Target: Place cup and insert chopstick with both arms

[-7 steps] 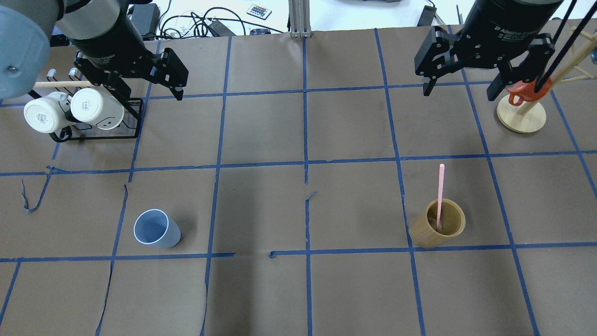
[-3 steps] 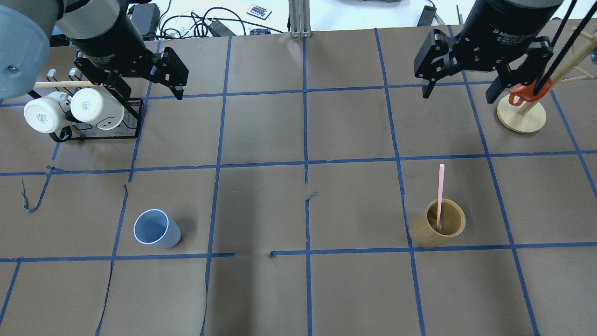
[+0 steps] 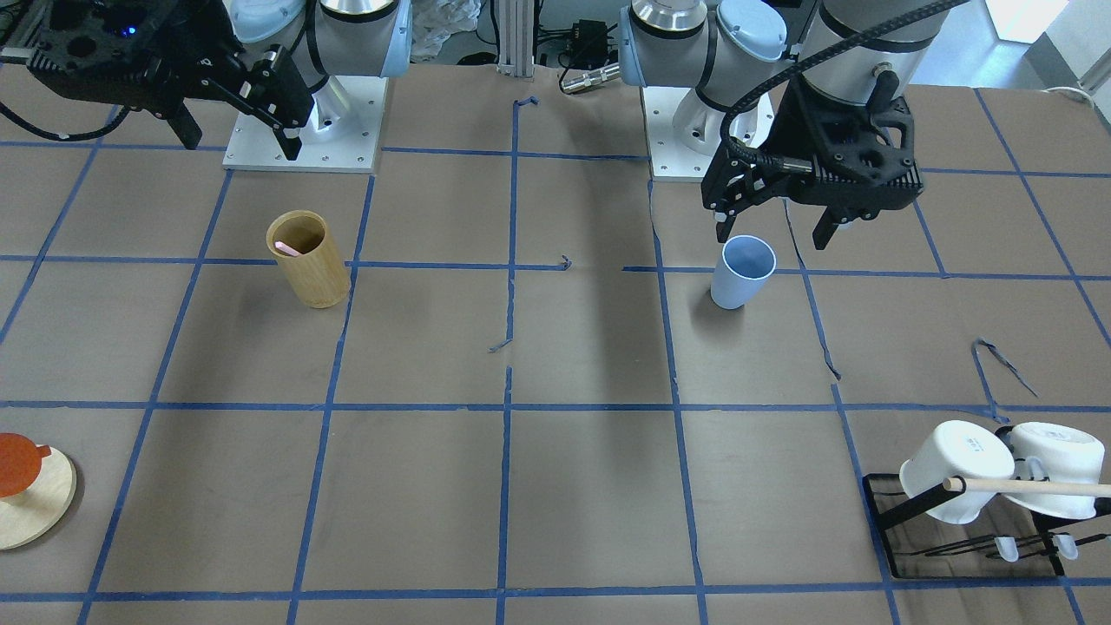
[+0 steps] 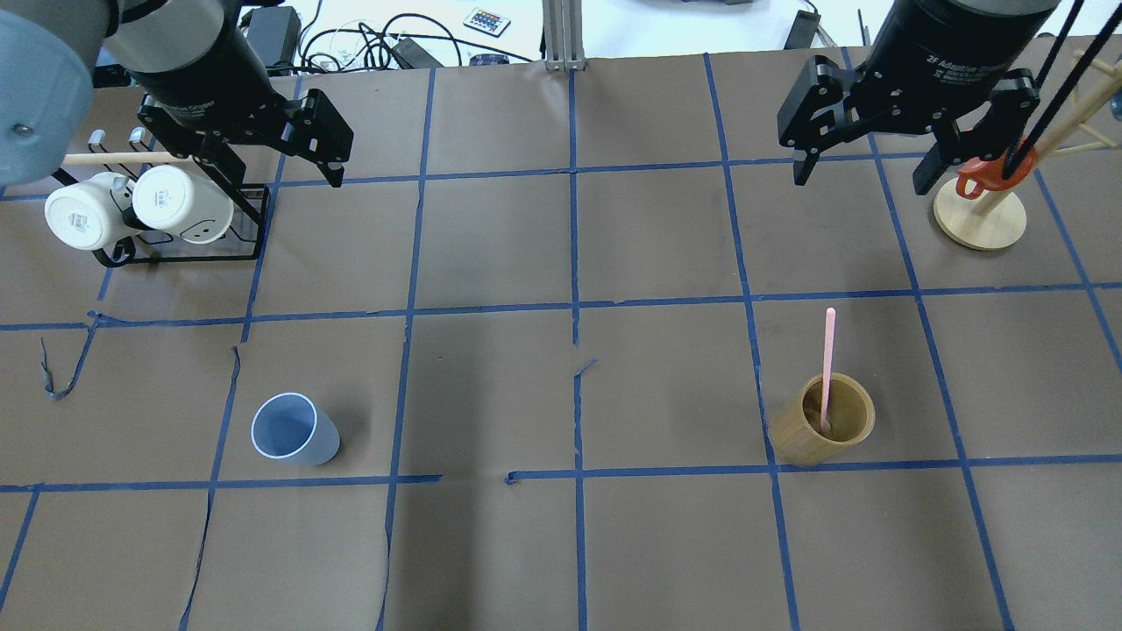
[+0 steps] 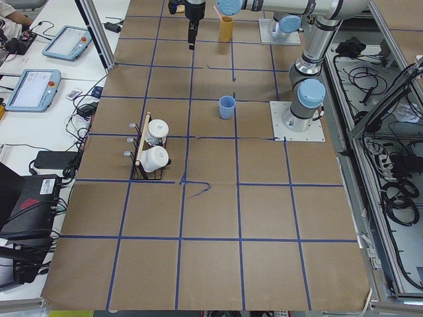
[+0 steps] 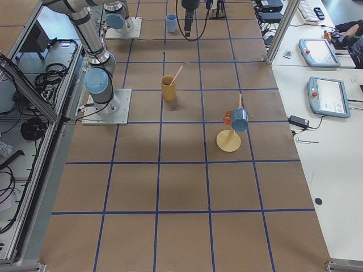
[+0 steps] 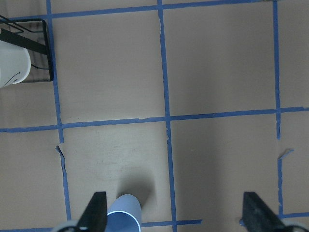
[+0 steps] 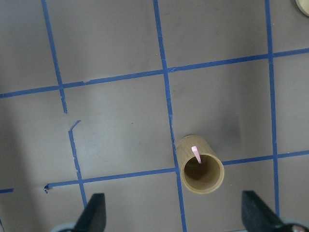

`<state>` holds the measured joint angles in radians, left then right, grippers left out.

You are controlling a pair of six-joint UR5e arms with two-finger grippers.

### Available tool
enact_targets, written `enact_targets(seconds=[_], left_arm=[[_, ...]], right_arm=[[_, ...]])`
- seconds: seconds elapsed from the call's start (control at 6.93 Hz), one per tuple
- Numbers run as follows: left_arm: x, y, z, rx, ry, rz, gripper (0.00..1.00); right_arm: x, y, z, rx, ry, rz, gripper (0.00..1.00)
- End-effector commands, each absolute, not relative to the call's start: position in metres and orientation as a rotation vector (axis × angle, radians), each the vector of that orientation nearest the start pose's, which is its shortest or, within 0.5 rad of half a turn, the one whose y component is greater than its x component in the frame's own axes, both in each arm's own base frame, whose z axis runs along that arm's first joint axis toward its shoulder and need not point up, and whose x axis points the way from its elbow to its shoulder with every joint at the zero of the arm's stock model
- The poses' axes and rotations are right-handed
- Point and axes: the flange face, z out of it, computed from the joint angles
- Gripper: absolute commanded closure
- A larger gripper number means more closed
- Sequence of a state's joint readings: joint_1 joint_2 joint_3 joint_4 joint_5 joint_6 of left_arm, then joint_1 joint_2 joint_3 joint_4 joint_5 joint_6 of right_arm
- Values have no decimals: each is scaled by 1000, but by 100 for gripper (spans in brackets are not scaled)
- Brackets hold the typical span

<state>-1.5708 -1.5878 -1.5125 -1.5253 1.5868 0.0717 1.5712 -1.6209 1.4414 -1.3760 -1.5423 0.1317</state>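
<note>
Light: bright, even, from overhead | Shadows: soft; a broad dim band lay down the table (image 4: 491, 386) centre, a faint patch beside the blue cup (image 7: 124, 215) | Exposure: background beyond the table was blown white | Focus: exterior views were sharp, wrist views softer

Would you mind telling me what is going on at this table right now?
Neither robot arm holds anything: the left hand and the right hand both hover open above the table. The blue cup stands upright on the robot's left side, and the pink chopstick already sits inside the bamboo cup on its right.
</note>
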Motion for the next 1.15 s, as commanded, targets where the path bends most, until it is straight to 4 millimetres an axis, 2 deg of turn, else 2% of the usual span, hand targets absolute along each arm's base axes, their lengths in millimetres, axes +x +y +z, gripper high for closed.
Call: enact_targets(seconds=[0.0, 1.01], left_arm=[[-132, -507, 514, 114, 3118, -138, 0], [-132, -507, 513, 114, 3119, -140, 0]], right_arm=[[136, -463, 556, 203, 3105, 27, 0], [136, -463, 549, 204, 3117, 48, 0]])
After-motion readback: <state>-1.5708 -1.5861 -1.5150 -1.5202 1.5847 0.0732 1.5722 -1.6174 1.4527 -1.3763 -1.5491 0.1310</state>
